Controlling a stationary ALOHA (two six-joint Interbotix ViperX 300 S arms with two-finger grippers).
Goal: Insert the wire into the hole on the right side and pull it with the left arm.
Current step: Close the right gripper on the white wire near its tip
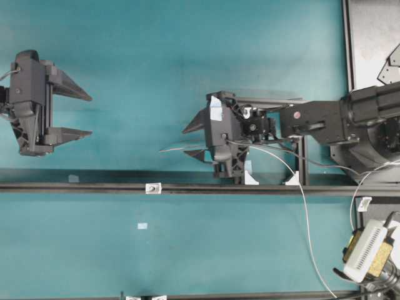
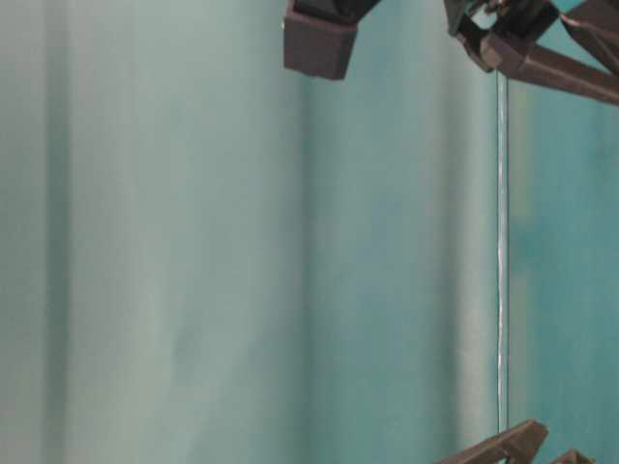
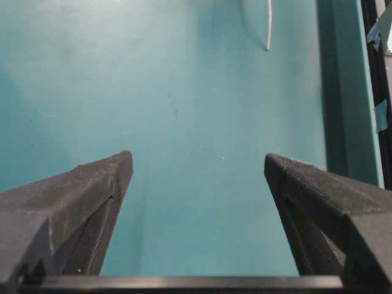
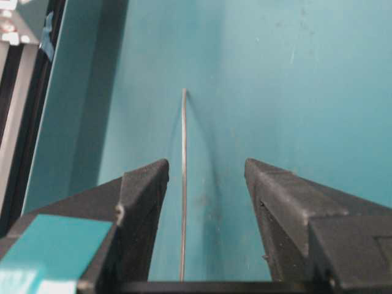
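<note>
Between the spread, empty fingers of the right gripper (image 4: pixel 205 177) the wire (image 4: pixel 183 184) lies ungrasped, nearer the taped finger, so a closing pinch could skid off it, while the left gripper (image 1: pixel 84 114), also open, waits well apart.

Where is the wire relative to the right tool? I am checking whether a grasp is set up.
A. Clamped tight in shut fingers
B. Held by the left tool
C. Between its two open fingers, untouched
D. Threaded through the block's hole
C: in the right wrist view the wire runs down the gap of the right tool, whose fingers stand apart and clear of it.
</note>
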